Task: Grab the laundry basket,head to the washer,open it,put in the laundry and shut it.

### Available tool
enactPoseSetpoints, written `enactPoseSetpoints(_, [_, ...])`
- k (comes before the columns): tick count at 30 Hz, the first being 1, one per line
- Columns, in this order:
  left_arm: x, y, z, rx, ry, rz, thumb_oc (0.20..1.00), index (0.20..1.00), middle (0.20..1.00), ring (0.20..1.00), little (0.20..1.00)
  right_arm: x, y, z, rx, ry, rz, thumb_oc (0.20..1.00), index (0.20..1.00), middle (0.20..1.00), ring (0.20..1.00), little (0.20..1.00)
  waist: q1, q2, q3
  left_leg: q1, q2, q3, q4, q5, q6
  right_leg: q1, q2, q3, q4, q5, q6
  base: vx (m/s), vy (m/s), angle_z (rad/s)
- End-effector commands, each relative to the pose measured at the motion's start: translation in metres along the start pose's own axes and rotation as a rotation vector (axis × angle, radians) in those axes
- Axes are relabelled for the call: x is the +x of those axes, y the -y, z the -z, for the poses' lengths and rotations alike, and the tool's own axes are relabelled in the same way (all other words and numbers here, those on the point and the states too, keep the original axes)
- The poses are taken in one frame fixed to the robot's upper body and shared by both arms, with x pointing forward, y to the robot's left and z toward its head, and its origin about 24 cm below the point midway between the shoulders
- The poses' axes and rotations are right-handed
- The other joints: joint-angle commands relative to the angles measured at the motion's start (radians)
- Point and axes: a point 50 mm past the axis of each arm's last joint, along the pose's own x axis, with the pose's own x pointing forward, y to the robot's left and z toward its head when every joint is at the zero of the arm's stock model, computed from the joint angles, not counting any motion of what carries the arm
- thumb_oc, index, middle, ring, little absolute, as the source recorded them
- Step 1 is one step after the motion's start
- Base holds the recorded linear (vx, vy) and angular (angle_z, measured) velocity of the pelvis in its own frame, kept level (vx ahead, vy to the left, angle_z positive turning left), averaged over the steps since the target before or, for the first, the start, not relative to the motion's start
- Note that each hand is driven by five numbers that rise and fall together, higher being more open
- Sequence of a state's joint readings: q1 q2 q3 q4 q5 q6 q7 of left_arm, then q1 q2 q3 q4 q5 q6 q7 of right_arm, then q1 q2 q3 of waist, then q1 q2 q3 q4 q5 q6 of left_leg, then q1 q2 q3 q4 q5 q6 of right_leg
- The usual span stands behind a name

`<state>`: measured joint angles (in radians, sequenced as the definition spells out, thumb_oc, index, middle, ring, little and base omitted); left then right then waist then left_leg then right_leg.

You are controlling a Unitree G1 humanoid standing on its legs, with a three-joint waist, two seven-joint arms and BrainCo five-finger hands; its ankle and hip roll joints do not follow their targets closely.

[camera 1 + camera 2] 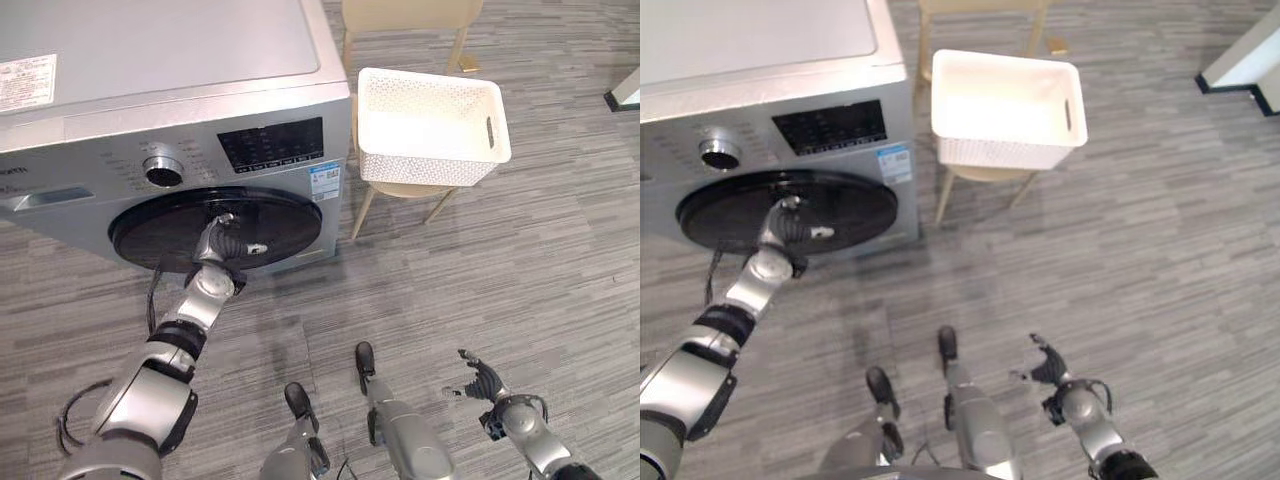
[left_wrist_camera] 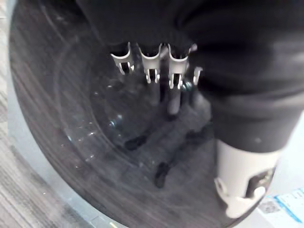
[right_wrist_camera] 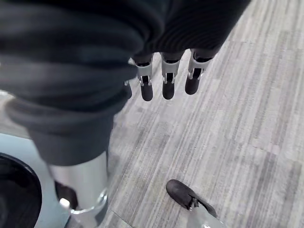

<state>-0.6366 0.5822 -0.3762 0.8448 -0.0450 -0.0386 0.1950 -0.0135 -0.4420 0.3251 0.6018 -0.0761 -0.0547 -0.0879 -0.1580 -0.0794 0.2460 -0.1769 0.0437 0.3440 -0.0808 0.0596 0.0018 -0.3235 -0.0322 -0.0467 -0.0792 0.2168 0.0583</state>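
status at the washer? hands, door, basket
Left hand open at the washer door, door looks shut. Right hand open, low, idle. Laundry basket on the chair beside the washer, looks empty.

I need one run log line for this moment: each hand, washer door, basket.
left hand: open, fingers at washer door | door: looks shut | right hand: open, idle over floor | laundry basket: on chair, looks empty

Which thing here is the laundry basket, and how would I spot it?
Start at the big grey washer with its round dark door. Just beside it stands a pale wooden chair, and the laundry basket sits on its seat. It is the white rectangular tub with perforated walls and a slot handle.
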Motion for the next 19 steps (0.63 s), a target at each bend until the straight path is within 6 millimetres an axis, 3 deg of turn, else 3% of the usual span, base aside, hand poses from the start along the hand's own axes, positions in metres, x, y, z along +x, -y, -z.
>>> enactPoseSetpoints(1, [-0.002,-0.015,-0.009,0.013,0.093,-0.062,1.0,1.0,1.0,1.0,1.0,-0.003,0.008,0.002,0.052,0.019,0.049,1.0,1.0,1.0,1.0,1.0,0.032,0.014,-0.019,-0.024,-0.014,-0.122,0.01,-0.005,-0.021,0.041,-0.033,0.007,0.122,-0.178,0.076,0.02,-0.051,0.27])
enactPoseSetpoints(5, [-0.038,0.027,0.027,-0.159,0.03,0.026,1.0,1.0,1.0,1.0,1.0,-0.003,0.008,0.007,0.085,-0.014,0.071,1.0,1.0,1.0,1.0,1.0,0.058,0.026,-0.05,0.019,-0.02,-0.138,0.004,-0.012,-0.023,0.104,-0.031,-0.016,0.106,-0.194,0.071,0.04,-0.048,0.26])
enactPoseSetpoints(9, [-0.079,0.054,0.069,-0.317,-0.107,0.086,1.0,1.0,1.0,1.0,1.0,-0.001,0.01,0.015,0.121,-0.068,0.106,1.0,1.0,1.0,1.0,1.0,0.086,0.031,-0.084,0.059,-0.022,-0.152,-0.002,-0.015,-0.024,0.16,-0.03,-0.032,0.083,-0.199,0.068,0.03,-0.05,0.19])
enactPoseSetpoints(15, [-0.144,0.081,0.137,-0.346,-0.403,0.18,1.0,1.0,1.0,1.0,1.0,-0.001,0.02,0.021,0.195,-0.109,0.168,1.0,1.0,1.0,1.0,1.0,0.118,0.036,-0.13,0.12,-0.025,-0.171,-0.001,-0.03,-0.02,0.236,-0.03,-0.052,0.066,-0.214,0.065,0.04,-0.028,0.12])
enactPoseSetpoints(19, [-0.174,0.096,0.162,-0.331,-0.537,0.245,1.0,1.0,1.0,1.0,1.0,-0.004,0.014,0.031,0.24,-0.154,0.163,1.0,1.0,1.0,1.0,1.0,0.126,0.036,-0.15,0.155,-0.026,-0.177,0.002,-0.044,-0.018,0.277,-0.028,-0.059,0.062,-0.228,0.062,0.05,-0.007,0.05])
